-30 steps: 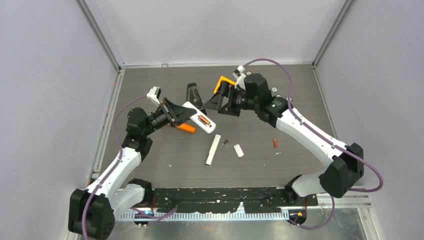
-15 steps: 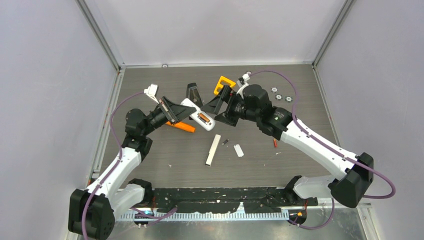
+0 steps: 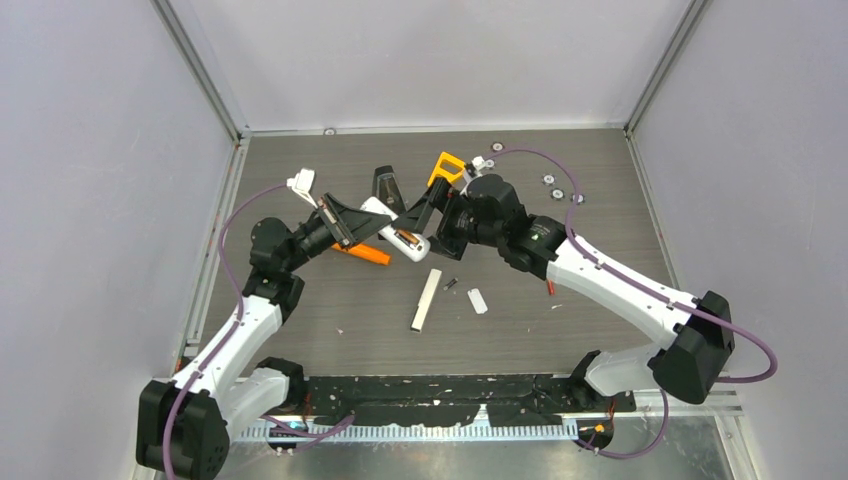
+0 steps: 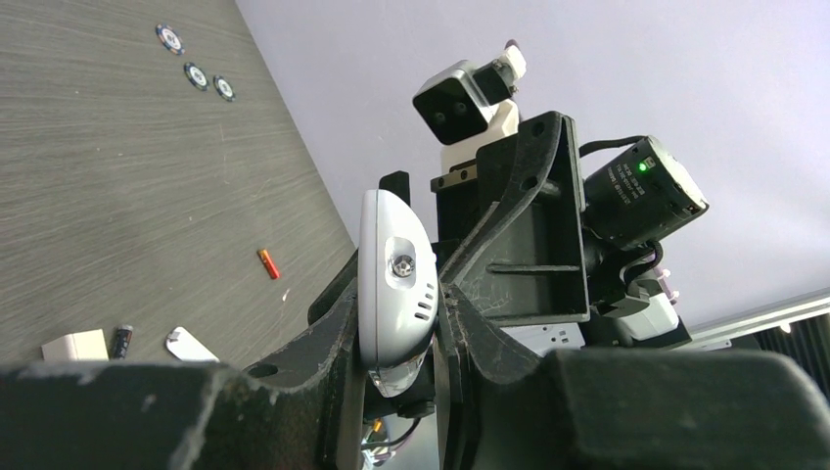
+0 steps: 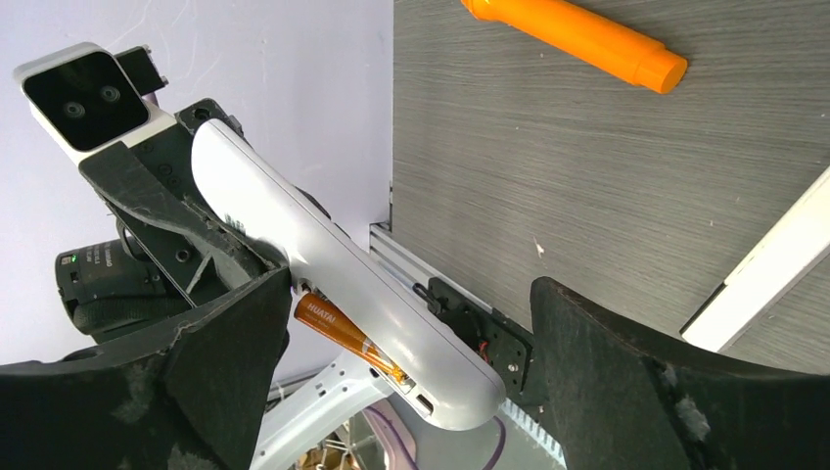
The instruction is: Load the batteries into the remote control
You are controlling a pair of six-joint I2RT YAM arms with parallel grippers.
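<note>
Left gripper (image 3: 378,222): top view, clamped on the white remote (image 3: 418,250), held off the table (image 3: 330,300).
Right gripper (image 3: 422,222): jaws apart, close beside it.
Left wrist: red battery (image 4: 267,263), dark battery (image 4: 120,341) lie loose.
Right wrist: orange battery (image 5: 338,328) seated; the rest likely still to load.

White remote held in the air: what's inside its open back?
One orange battery lies in the remote slot. Whether a second one sits beside it cannot be seen, because the remote's own body covers the rest.

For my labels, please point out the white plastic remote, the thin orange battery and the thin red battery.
white plastic remote (image 5: 328,257): right wrist view, middle.
thin orange battery (image 5: 333,323): right wrist view, label.
thin red battery (image 4: 267,263): left wrist view, middle.
</note>
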